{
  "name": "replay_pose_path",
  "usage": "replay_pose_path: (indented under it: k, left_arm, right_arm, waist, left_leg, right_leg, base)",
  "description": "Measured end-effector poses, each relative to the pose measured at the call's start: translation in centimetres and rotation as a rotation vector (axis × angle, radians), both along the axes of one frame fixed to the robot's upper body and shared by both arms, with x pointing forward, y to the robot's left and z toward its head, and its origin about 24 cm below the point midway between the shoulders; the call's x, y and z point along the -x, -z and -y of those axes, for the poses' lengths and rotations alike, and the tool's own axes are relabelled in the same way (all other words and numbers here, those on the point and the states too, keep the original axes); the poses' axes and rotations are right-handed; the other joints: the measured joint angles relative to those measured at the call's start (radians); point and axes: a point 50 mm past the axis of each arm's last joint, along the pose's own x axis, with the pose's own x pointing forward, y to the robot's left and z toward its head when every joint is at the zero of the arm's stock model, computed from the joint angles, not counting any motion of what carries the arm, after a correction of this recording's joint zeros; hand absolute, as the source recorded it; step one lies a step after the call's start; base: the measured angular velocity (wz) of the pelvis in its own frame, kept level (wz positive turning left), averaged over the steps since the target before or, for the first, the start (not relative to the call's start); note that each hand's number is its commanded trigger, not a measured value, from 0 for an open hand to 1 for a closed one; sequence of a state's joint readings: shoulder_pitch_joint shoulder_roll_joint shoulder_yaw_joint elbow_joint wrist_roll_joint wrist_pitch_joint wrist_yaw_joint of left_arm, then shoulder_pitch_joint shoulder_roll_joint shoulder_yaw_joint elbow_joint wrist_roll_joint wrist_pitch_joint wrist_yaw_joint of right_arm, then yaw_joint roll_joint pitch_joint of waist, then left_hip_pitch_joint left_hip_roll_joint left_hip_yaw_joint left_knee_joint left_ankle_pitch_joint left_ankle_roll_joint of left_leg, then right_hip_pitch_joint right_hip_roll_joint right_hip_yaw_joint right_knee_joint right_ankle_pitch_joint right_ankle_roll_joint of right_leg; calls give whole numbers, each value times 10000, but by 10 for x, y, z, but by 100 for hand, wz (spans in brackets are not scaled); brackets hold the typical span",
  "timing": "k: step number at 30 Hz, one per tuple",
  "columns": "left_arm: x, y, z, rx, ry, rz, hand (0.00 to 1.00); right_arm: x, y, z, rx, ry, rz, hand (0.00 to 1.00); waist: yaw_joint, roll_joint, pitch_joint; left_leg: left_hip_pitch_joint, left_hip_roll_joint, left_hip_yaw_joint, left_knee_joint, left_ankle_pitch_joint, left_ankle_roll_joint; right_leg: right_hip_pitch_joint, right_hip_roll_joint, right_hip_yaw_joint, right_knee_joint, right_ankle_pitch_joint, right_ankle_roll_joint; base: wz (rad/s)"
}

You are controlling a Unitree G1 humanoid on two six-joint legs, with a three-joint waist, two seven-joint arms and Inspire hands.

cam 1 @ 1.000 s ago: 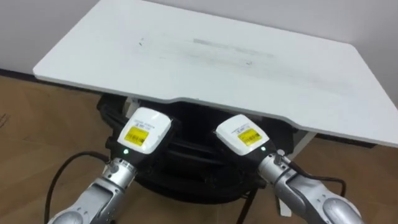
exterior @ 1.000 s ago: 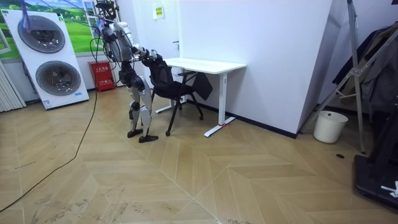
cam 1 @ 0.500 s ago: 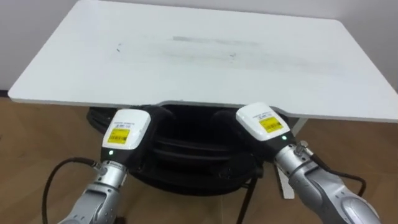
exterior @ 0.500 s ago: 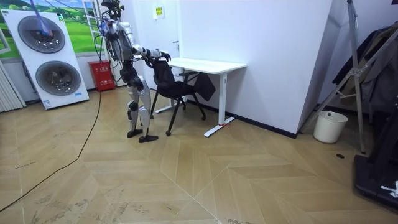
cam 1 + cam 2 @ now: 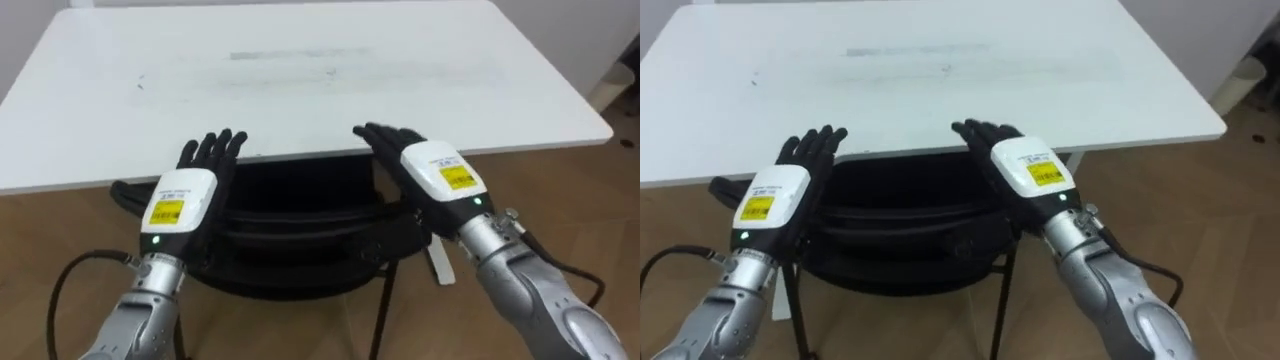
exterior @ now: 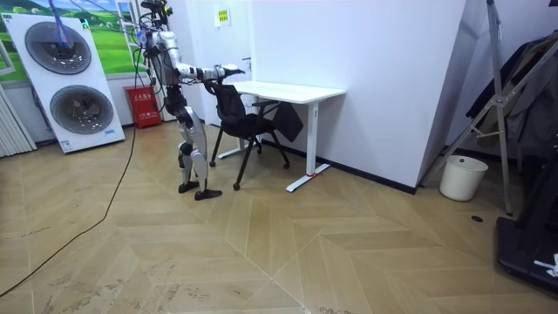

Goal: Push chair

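- Chair (image 5: 300,235): black, at 6 o'clock of the white desk (image 5: 300,90), with its seat partly under the desk's near edge. In the room view it stands between the robot and the desk.
- Left hand (image 5: 180,195): fingers straight and spread, palm down, over the backrest's top at 9 o'clock. Whether it touches the chair cannot be told.
- Right hand (image 5: 435,175): likewise flat and spread, at 3 o'clock of the backrest.
- Materials: the backrest is dark and matte with a curved top rail, and the legs are thin dark tubing. The desk top is smooth with rounded corners. The floor (image 6: 261,253) is herringbone wood.
- Handling (judgement): the chair is probably light with a stiff frame, and should slide readily on the smooth floor. A high, uneven push may tip or swivel it, so flat palms on the top rail, one on each side, pressing evenly toward 12 o'clock, suit best.
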State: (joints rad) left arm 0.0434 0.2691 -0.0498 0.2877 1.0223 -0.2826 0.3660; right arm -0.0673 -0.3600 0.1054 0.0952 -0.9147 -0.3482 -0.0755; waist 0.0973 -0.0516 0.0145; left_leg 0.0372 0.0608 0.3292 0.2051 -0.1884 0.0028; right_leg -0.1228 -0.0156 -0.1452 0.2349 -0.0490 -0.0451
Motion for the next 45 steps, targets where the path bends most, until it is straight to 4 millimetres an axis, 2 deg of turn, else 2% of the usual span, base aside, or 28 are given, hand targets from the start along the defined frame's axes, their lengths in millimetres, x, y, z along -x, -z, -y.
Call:
replay_pose_path:
  k: [4,5,8,12,15,17,18,20,24,25,26,27,28,30,32,33,35,37,39,42,43,45]
  left_arm:
    - [0,-3,-6,-44,-70,132,0]
    - [0,-4,-6,-51,-38,162,0]
    - [1,-6,-13,-128,31,303,0]
    - [11,-5,-22,20,-211,554,0]
    - [26,-6,-40,1064,-1205,1143,0]
    - [40,-9,-69,2167,-3350,1894,0]
    - [45,-9,-78,2474,-3903,1994,0]
    - [63,-9,-101,4028,-6162,3002,0]
    - [90,-1,-117,6450,-8945,4301,0]
    - [98,-2,-126,7284,-9952,5079,0]
    - [106,-3,-136,7999,-10917,5756,0]
    - [111,-2,-140,8249,-11357,6019,0]
    - [119,1,-146,8767,-12168,6346,0]
    - [131,12,-152,9439,-13353,6353,0]
    - [152,31,-156,9887,-14897,5795,0]
    - [157,36,-156,9908,-15231,5566,0]
    - [186,55,-155,9671,-16490,4596,0]
    - [198,65,-154,9673,-17119,4059,0]
    - [204,69,-153,9627,-17278,3712,0]
    - [213,80,-150,9687,-17412,2831,0]
    - [218,87,-148,9745,-17475,2240,0]
    - [232,101,-140,9913,-17696,972,0]
  right_arm:
    - [-6,-51,35,-1680,1748,2812,0]
    - [-4,-63,46,-2197,2245,3550,0]
    - [5,-83,74,-3328,3417,5111,0]
    - [22,-93,101,-4971,4671,6761,0]
    - [39,-102,128,-6329,5973,8389,0]
    - [60,-99,149,-7238,7310,9490,0]
    - [65,-97,153,-7434,7603,9673,0]
    - [83,-88,167,-8240,8643,10134,0]
    - [108,-63,186,-9993,10477,10281,0]
    - [117,-50,194,-10515,11337,10096,0]
    - [125,-38,199,-11045,12176,9821,0]
    - [129,-32,200,-11307,12564,9687,0]
    - [139,-20,203,-12011,13260,9444,0]
    - [155,6,211,-13047,14712,8846,0]
    - [182,51,212,-14308,17308,7676,0]
    - [190,62,211,-14555,17930,7367,0]
    - [215,97,205,-15369,19896,6332,0]
    - [229,114,199,-15378,20869,5779,0]
    - [233,122,194,-15397,21065,5315,0]
    - [239,138,185,-15394,20754,3642,0]
    - [244,150,178,-15311,20837,2580,0]
    - [254,167,165,-15239,20913,750,0]
  waist:
    - [-41,-15,7]
    - [-57,-15,8]
    - [-5,-24,15]
    - [-84,39,44]
    - [-186,128,52]
    - [-222,209,4]
    - [-263,213,0]
    - [-470,282,-32]
    - [-695,446,-148]
    - [-718,456,-204]
    - [-802,474,-227]
    - [-826,432,-194]
    - [-852,534,-232]
    - [-863,585,-237]
    - [-841,623,-225]
    - [-833,637,-234]
    - [-867,694,-231]
    - [-892,756,-216]
    - [-877,803,-203]
    - [-908,829,-199]
    - [-903,828,-199]
    - [-877,820,-198]
  left_leg:
    - [-75,27,121,-10,52,19]
    - [-83,40,147,3,61,19]
    - [-114,74,249,23,58,11]
    - [-109,198,334,158,2,-78]
    - [-133,263,418,162,-29,-141]
    - [-92,316,407,128,-33,-206]
    - [-71,324,405,104,-26,-223]
    - [2,326,388,-30,9,-276]
    - [307,298,465,-348,40,-330]
    - [450,282,505,-428,30,-352]
    - [578,276,532,-463,2,-385]
    - [631,269,553,-498,-12,-399]
    - [689,281,566,-546,-66,-423]
    - [791,281,552,-584,-116,-437]
    - [990,287,517,-630,-157,-482]
    - [1037,296,518,-638,-189,-494]
    - [1077,287,353,-645,-280,-504]
    - [1030,284,208,-609,-341,-493]
    - [1001,263,154,-617,-362,-469]
    - [1084,224,79,-716,-375,-450]
    - [1107,181,-195,-729,-405,-408]
    - [1177,166,-322,-744,-469,-391]
  right_leg:
    - [16,75,94,-404,198,104]
    - [3,101,96,-520,284,74]
    - [-1,175,254,-536,362,3]
    - [19,288,308,-540,394,-64]
    - [-7,392,475,-653,340,-25]
    - [30,442,392,-647,296,-91]
    - [30,456,394,-643,286,-108]
    - [54,481,407,-634,262,-178]
    - [185,529,509,-568,136,-201]
    - [190,531,547,-438,6,-202]
    - [179,530,575,-226,-154,-194]
    - [173,528,592,-120,-228,-194]
    - [185,537,598,-71,-325,-193]
    - [221,527,630,34,-400,-199]
    - [344,527,623,133,-552,-204]
    - [358,535,629,155,-594,-203]
    - [359,557,645,239,-713,-198]
    - [345,573,642,230,-729,-189]
    - [315,568,652,238,-747,-164]
    - [355,547,632,242,-780,-136]
    - [362,556,625,233,-786,-135]
    - [430,583,640,210,-787,-133]
  base:
    - [-8]
    - [-8]
    - [-10]
    - [-10]
    - [-10]
    - [0]
    - [0]
    - [0]
    - [-5]
    - [-10]
    - [-8]
    - [-7]
    - [-7]
    - [-3]
    - [0]
    - [-5]
    - [-4]
    - [0]
    - [0]
    - [0]
    - [-8]
    - [-12]
